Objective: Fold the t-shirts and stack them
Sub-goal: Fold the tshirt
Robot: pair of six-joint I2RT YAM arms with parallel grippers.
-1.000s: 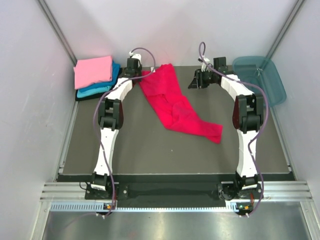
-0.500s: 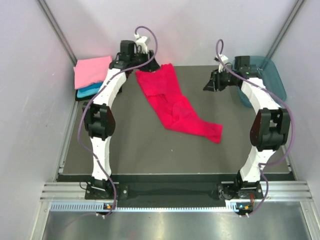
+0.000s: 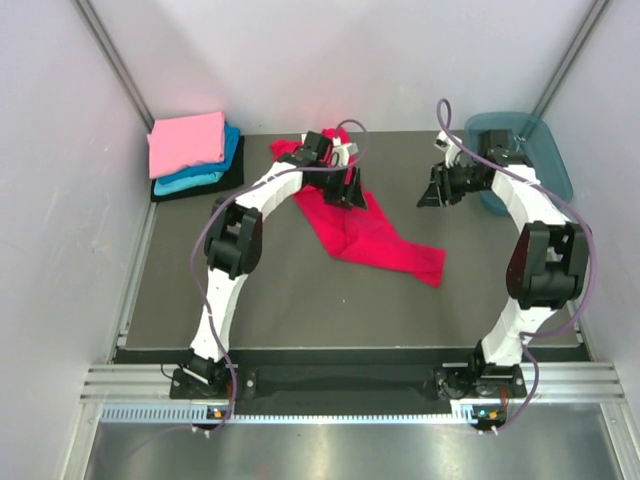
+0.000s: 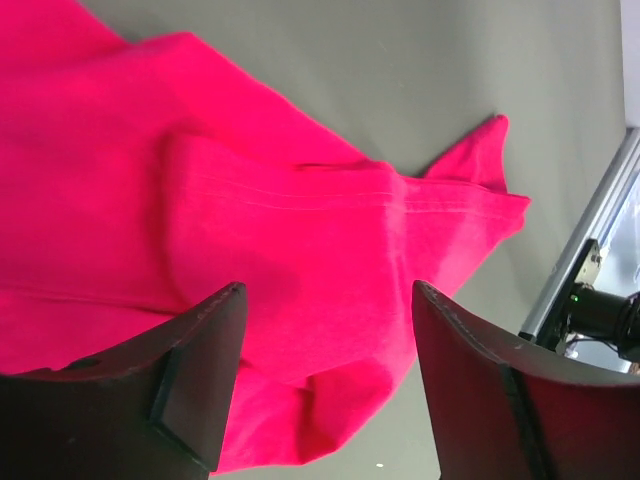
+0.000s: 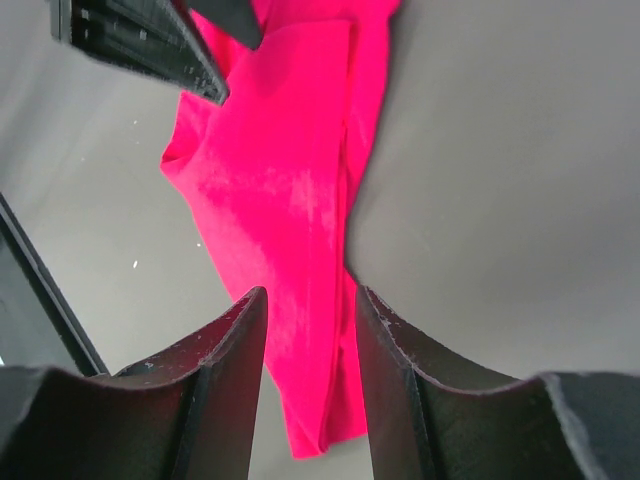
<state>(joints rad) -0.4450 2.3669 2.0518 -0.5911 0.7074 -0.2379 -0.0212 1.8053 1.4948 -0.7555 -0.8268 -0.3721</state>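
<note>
The left end effector (image 3: 352, 187) hovers spread over the rumpled crimson t-shirt (image 3: 372, 238), seemingly seeking an edge, while the right end effector (image 3: 432, 195) waits empty, fingers parted, beside it.

Left arm (image 3: 300, 180) covered the red t-shirt's (image 3: 375, 240) upper middle; black shirt (image 3: 170, 188) mostly hidden under the stack.

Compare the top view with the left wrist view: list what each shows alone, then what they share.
Only the top view: the folded stack at the far left corner, pink shirt on top, blue shirt and black shirt beneath; the teal tub; the right gripper.
Only the left wrist view: the left gripper close up, jaws open and empty, and the sleeve's stitched hem.
Both: the red shirt crumpled on the table.
</note>
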